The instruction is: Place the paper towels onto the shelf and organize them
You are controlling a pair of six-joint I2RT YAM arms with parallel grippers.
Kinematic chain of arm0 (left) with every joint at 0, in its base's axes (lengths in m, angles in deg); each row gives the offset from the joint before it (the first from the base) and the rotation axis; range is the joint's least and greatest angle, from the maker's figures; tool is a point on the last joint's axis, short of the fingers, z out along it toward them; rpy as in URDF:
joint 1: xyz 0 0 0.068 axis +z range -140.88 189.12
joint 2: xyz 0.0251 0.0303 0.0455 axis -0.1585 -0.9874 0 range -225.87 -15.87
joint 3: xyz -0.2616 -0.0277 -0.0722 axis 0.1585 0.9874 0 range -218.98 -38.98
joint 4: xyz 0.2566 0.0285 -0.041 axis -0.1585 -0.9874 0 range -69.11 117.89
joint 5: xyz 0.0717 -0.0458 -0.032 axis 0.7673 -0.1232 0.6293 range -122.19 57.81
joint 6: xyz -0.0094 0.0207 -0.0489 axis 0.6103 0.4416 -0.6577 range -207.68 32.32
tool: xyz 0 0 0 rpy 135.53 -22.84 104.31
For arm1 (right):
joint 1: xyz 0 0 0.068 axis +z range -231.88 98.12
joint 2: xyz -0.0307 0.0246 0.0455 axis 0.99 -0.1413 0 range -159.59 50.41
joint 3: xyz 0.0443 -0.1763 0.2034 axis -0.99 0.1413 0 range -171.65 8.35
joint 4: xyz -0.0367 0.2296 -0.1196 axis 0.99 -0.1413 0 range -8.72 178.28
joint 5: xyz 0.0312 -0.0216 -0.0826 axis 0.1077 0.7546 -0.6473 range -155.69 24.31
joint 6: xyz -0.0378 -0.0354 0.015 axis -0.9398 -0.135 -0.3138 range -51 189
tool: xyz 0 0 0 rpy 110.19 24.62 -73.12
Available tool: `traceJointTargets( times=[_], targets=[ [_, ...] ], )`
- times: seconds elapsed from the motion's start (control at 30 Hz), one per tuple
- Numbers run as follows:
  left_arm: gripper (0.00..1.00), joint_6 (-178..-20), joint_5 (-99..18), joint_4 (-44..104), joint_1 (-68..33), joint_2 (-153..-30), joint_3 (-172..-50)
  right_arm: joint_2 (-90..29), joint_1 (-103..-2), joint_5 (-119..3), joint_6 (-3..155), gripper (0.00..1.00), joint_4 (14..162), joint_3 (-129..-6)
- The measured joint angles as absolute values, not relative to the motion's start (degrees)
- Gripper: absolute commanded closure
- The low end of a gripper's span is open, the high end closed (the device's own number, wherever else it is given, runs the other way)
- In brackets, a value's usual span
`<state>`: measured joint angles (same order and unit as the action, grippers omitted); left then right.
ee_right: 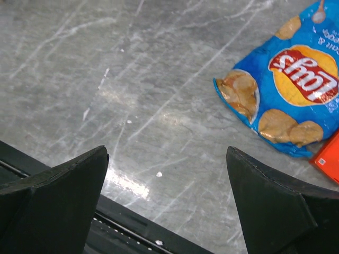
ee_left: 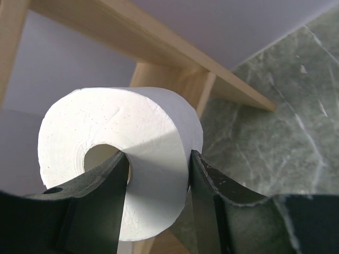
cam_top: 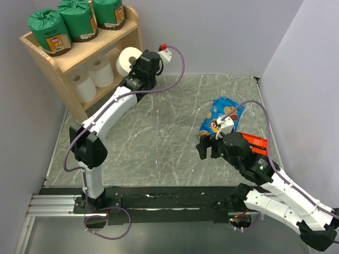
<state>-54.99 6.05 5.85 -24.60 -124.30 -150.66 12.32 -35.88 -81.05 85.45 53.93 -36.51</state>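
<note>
A grey, marble-patterned surface [cam_top: 159, 137] carries everything. At its far left corner stands a light natural-wood two-tier open shelf [cam_top: 59, 84] with solid side panels. The left arm [cam_top: 114, 108] reaches out to the shelf's right end; the right arm [cam_top: 275, 193] is bent low over the near right part of the surface.

On the top tier three cylindrical rolls in crinkly green wrap [cam_top: 78, 20] with orange-brown labels stand upright in a row, close together. On the lower tier two bare white paper rolls [cam_top: 83, 84] stand upright side by side. A third bare white roll [ee_left: 116, 143] with a hollow core is at the shelf's right front, level with the lower tier, lying on its side; whether it rests on the board cannot be told.

A blue crisp bag [cam_top: 220, 119] lies flat right of centre, with a flat red packet [cam_top: 251, 142] just beside it, nearer the right wall.

The left pincer [ee_left: 156, 159] grips that third roll, one finger inside the core, the other on the outer wall. The right pincer [ee_right: 167, 159] stands wide apart above bare surface, just beside the bag, holding nothing.
</note>
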Motion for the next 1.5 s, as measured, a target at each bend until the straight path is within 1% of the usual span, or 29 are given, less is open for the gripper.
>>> traceJointTargets(
  times=[0.33,0.5,0.57,0.67,1.03,1.13,1.33,1.43,1.47,1.5],
  targets=[
    [0.54,-51.04,5.63,8.89,-21.27,-127.95,-152.17,11.38,-35.88,-80.85,85.01,0.00,55.33,-36.51],
    [0.46,-50.07,5.17,10.15,-19.46,-129.48,-152.17,11.38,-35.88,-80.89,84.53,0.01,55.94,-36.51],
    [0.40,-49.70,5.00,10.83,-18.89,-130.04,-152.37,11.36,-35.88,-80.89,84.40,0.01,56.12,-36.51],
    [0.35,-48.68,5.09,11.71,-18.58,-130.50,-152.72,11.36,-35.88,-80.92,84.35,0.01,56.16,-36.51],
    [0.29,-47.12,5.24,15.31,-18.63,-130.61,-156.13,12.23,-35.90,-81.09,84.33,0.00,56.23,-36.51],
    [0.26,-46.77,5.57,15.25,-18.96,-130.61,-156.13,12.76,-35.88,-81.07,84.38,0.00,56.23,-36.51],
    [0.14,-51.78,5.13,12.49,-25.27,-127.97,-155.75,12.89,-35.88,-79.98,85.32,0.01,56.05,-36.51],
    [0.04,-57.55,3.10,11.90,-30.37,-120.86,-150.09,13.17,-35.88,-78.80,86.17,0.00,55.85,-36.54],
    [0.02,-59.19,1.76,11.42,-31.76,-118.20,-148.21,13.26,-35.88,-78.21,86.47,0.00,55.66,-36.56],
    [0.03,-61.99,-0.14,11.03,-33.29,-114.63,-145.81,13.33,-35.88,-77.79,86.87,0.01,55.39,-36.67]
  ],
)
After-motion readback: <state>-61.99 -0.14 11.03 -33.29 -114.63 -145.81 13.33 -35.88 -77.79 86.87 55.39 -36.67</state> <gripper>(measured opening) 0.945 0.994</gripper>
